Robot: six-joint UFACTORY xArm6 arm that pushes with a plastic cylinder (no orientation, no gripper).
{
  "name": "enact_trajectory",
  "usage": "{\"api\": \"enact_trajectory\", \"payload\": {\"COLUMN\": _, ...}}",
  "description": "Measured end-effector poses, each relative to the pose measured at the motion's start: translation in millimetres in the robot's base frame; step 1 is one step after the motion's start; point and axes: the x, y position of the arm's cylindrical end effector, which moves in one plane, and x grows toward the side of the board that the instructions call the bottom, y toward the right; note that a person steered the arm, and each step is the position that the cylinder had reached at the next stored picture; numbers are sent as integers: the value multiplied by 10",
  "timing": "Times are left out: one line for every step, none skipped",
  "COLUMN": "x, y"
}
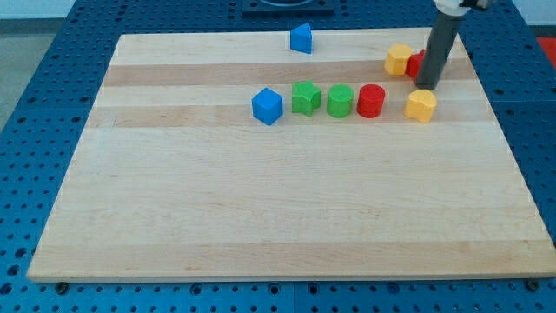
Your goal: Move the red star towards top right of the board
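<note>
The red star (416, 63) lies near the board's top right, mostly hidden behind my rod, with only its left part showing. My tip (426, 86) rests on the board just below and in front of the red star. A yellow block (399, 60) touches the red star on its left side. A yellow block (421, 105), heart-like in shape, lies just below my tip.
A row across the upper middle holds a blue cube (268, 105), a green star (306, 96), a green cylinder (340, 101) and a red cylinder (371, 101). A blue triangular block (301, 38) sits at the top edge of the wooden board (261, 217).
</note>
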Motion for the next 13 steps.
{"api": "enact_trajectory", "payload": {"x": -46, "y": 0}}
{"api": "enact_trajectory", "payload": {"x": -140, "y": 14}}
{"api": "enact_trajectory", "payload": {"x": -219, "y": 133}}
{"api": "enact_trajectory", "payload": {"x": -236, "y": 403}}
{"api": "enact_trajectory", "payload": {"x": -373, "y": 544}}
{"api": "enact_trajectory", "payload": {"x": -443, "y": 352}}
{"api": "enact_trajectory", "payload": {"x": -443, "y": 149}}
{"api": "enact_trajectory", "payload": {"x": -443, "y": 8}}
{"api": "enact_trajectory", "payload": {"x": -443, "y": -89}}
{"api": "enact_trajectory", "payload": {"x": -385, "y": -210}}
{"api": "enact_trajectory", "payload": {"x": -198, "y": -355}}
{"api": "enact_trajectory", "payload": {"x": -173, "y": -577}}
{"api": "enact_trajectory", "payload": {"x": -213, "y": -652}}
